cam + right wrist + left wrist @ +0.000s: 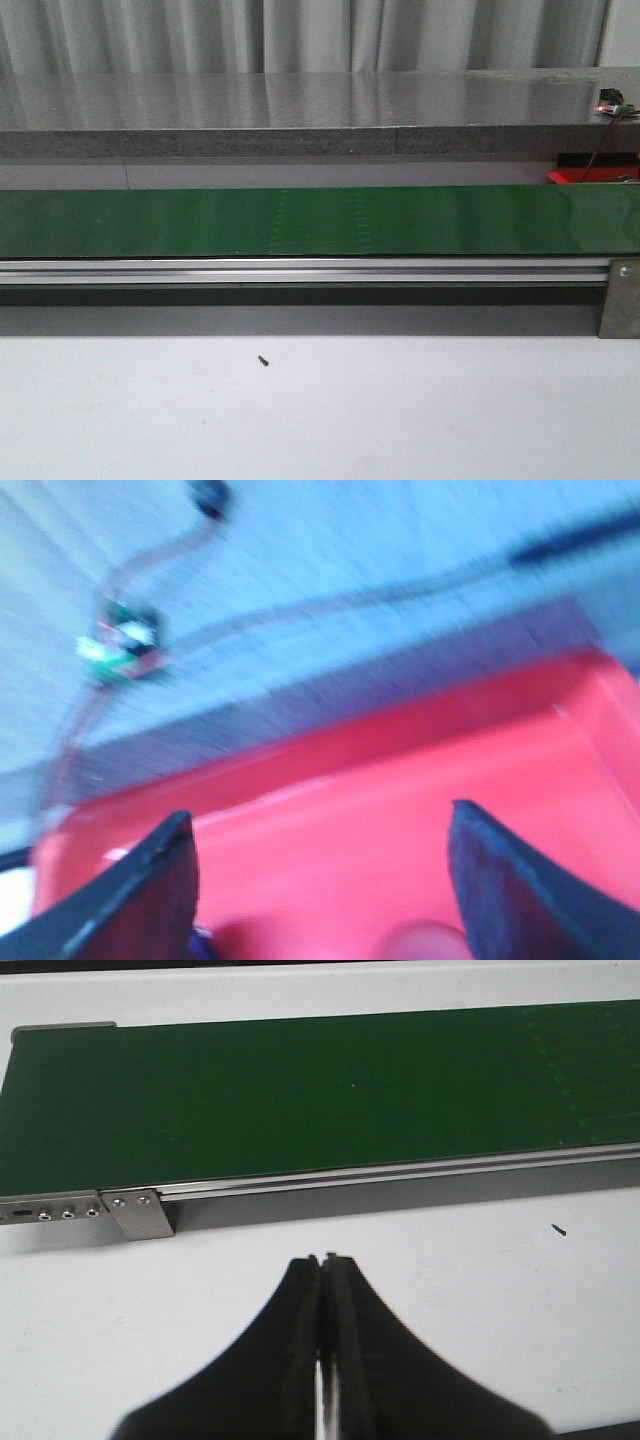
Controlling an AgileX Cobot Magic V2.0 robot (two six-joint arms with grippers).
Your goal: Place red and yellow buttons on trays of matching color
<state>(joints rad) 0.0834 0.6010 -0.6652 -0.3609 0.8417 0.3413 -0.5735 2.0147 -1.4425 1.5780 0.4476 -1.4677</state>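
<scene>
My right gripper (pixel 320 815) hangs open over the red tray (pixel 400 780), which fills most of the blurred right wrist view. A rounded reddish shape (pixel 425 942) lies low between the fingers, apart from both; it may be a red button, but the blur hides its form. In the front view only a corner of the red tray (pixel 575 177) shows, behind the belt at the far right. My left gripper (pixel 322 1260) is shut with nothing in it, above the white table near the belt's end. No yellow button or yellow tray is in view.
A long green conveyor belt (pixel 320 220) on an aluminium rail crosses the table, with a metal bracket (pixel 140 1215) at its left end. Behind it runs a grey stone ledge (pixel 300 110) carrying a small circuit board (pixel 612 103) with wires. A black speck (pixel 263 361) lies on the table.
</scene>
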